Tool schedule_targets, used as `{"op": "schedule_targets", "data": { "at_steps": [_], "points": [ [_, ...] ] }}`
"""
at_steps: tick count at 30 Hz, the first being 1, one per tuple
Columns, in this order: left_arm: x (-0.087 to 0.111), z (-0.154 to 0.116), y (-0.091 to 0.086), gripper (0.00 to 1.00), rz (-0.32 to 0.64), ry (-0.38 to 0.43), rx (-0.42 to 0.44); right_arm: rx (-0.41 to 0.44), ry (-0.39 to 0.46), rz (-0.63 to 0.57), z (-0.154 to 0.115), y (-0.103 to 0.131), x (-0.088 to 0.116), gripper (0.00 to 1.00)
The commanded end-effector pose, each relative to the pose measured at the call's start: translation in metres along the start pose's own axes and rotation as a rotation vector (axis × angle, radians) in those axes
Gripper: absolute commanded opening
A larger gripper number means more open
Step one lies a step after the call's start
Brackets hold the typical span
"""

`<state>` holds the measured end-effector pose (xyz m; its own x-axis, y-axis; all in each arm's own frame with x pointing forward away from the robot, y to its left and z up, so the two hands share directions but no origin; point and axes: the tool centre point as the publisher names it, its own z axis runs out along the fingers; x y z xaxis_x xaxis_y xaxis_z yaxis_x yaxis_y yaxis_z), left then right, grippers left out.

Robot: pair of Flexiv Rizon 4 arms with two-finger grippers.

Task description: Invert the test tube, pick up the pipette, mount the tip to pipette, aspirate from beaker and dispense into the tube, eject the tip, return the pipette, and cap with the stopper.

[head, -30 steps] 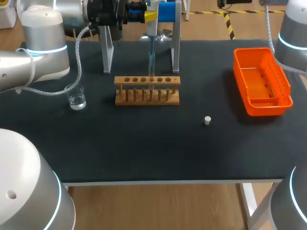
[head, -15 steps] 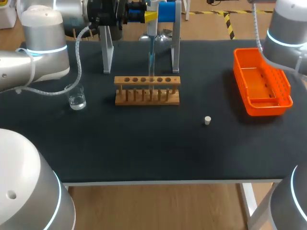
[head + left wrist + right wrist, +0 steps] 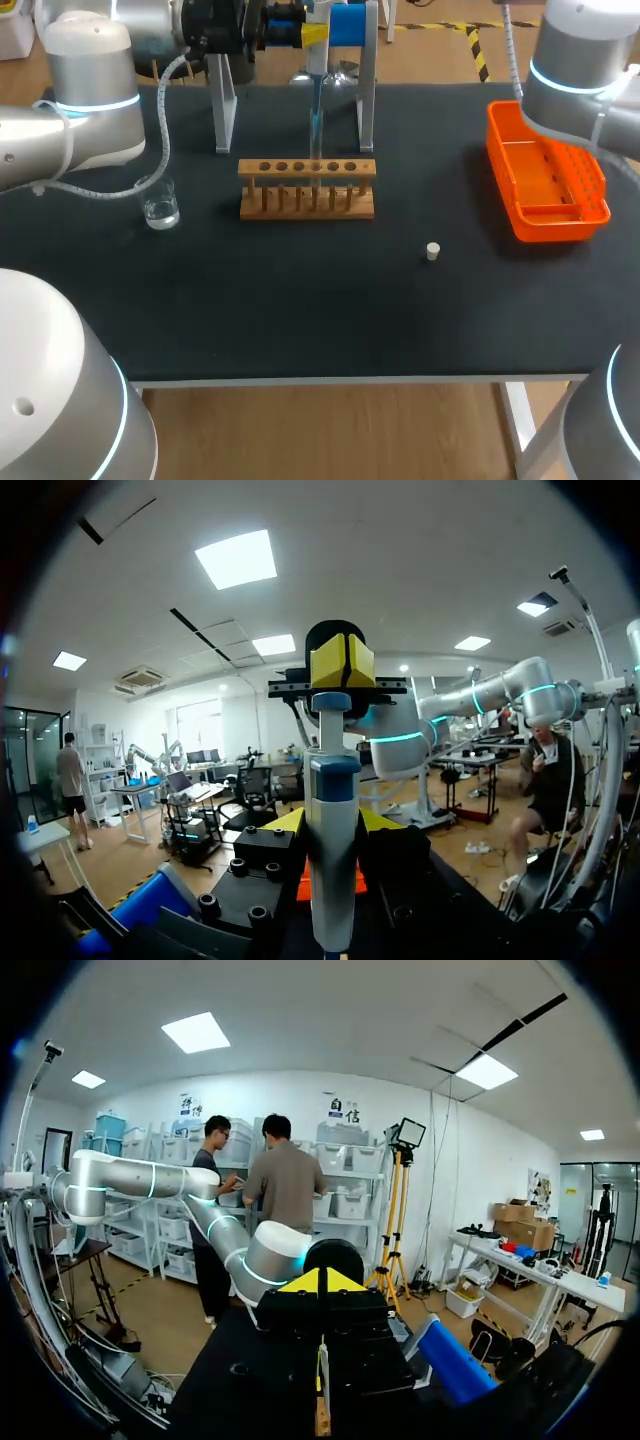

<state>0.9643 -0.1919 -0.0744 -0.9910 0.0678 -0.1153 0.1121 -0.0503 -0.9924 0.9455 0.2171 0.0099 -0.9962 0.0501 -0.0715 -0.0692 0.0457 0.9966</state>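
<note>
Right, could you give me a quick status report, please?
Left gripper shut on upright pipette. Right gripper shut, holding nothing. Stopper lies on the table, apart from the rack. Nothing close around it.

Left arm [image 3: 90, 90]: in from the left edge, big elbow joint at upper left, forearm running right along the top edge to top centre. Left jaws: level, pointing right, closed on the pipette [image 3: 332, 850] from both sides. Right arm [image 3: 578, 60]: in at the upper right corner, one ringed joint showing, wrist past the top edge. Right jaws: outside the head view; in the left wrist view, ahead of the left jaws and end-on, yellow tips [image 3: 330, 662] pressed together.
</note>
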Motion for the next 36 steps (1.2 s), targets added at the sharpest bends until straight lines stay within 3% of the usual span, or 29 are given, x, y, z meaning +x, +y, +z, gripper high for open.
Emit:
{"op": "schedule_targets", "data": {
  "at_steps": [1, 36],
  "points": [
    [-0.002, -0.001, 0.000, 0.00, 0.001, 0.005, 0.002, 0.000, 0.006, 0.002, 0.009, -0.003, -0.004, 0.00],
    [-0.002, -0.001, 0.000, 0.00, 0.001, 0.005, 0.002, -0.002, 0.024, 0.022, 0.024, -0.013, -0.008, 0.00]
  ]
}}
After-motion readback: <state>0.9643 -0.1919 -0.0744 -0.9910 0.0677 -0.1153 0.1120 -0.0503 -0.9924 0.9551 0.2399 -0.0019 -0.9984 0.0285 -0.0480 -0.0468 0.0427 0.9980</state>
